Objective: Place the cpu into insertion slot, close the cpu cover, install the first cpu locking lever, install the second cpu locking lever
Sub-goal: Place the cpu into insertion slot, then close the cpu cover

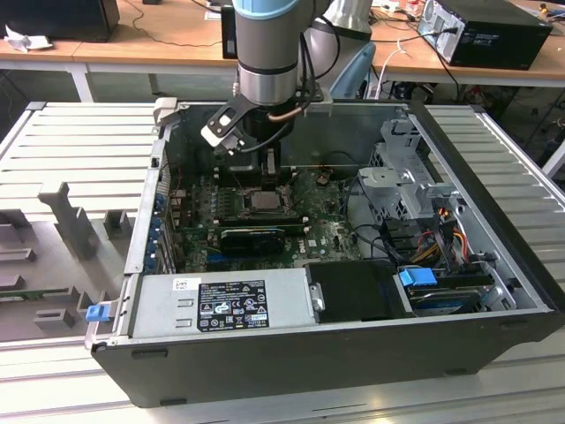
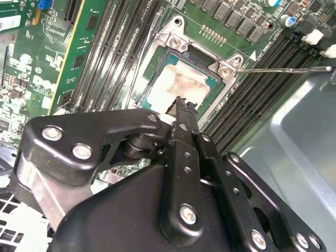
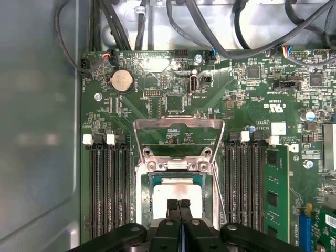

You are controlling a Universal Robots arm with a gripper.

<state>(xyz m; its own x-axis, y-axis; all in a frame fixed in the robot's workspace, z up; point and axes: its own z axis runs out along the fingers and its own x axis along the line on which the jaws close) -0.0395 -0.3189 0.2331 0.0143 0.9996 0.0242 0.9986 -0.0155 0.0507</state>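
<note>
Small flat square silver-grey cpu (image 3: 176,189) sits in dark square silver-rimmed insertion slot (image 3: 146,199); black gripper (image 3: 178,203) just over it, jaws pinched together, empty; thin silver hinged cpu cover (image 3: 178,123) flipped open, wire lever (image 2: 283,69) unlatched: cover + 2 levers left.

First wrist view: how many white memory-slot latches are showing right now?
4. Two white latches sit beside one side of the open cpu cover; two more beside its other side. Any at the slots' opposite ends may be hidden behind the gripper.
</note>
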